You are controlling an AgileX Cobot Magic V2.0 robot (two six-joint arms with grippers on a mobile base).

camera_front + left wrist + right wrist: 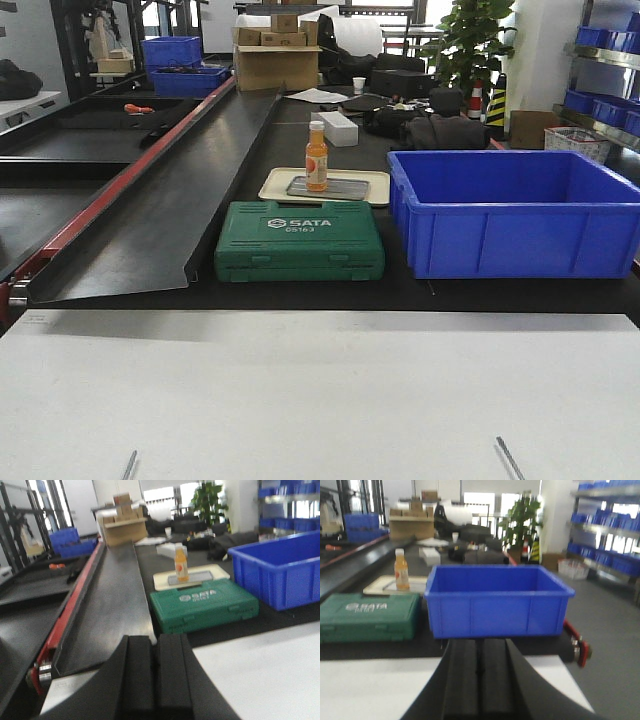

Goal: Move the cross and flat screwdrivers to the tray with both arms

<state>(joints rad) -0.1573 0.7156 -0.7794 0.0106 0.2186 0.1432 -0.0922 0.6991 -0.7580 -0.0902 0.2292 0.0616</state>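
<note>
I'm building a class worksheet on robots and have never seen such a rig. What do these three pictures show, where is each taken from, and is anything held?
This is a two-armed robot. The front view looks from its body over a white table to a black bench. The other two come from cameras on its wrists. Each shows that arm's gripper, the left gripper and the right gripper, as two black fingers pressed together, holding nothing. On the bench sit a green case, a blue bin and a beige tray with an orange bottle standing on it. No screwdrivers show in any picture.
</note>
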